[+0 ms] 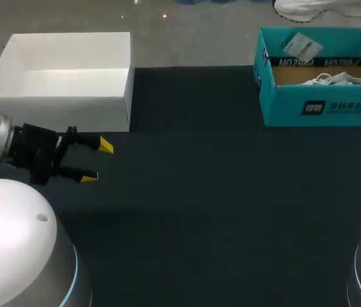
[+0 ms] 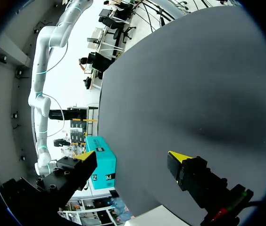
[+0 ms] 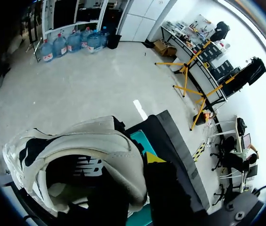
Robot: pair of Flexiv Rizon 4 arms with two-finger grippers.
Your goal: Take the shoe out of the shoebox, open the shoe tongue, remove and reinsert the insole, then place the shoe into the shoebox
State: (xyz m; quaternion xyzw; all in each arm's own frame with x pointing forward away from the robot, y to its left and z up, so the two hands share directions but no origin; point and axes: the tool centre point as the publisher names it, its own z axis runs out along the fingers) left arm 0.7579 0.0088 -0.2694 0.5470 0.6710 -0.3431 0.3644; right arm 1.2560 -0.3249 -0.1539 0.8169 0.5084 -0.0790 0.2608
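Shoe duty falls to my right arm — the white sneaker with black side logo (image 3: 90, 141) hangs gripped in the right jaws beyond the teal cardboard shoebox (image 1: 321, 105); left jaws, spread and empty, hover well apart.

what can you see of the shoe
The shoe is a white and cream sneaker with black patches, leather-like, with a padded collar. Its opening faces the wrist camera, dark inside, with what looks like a dark, white-lettered insole. It hangs in the air just beyond the teal shoebox, held by the right gripper, which looks clamped on the collar wall, one finger inside, the yellow-tipped one outside.
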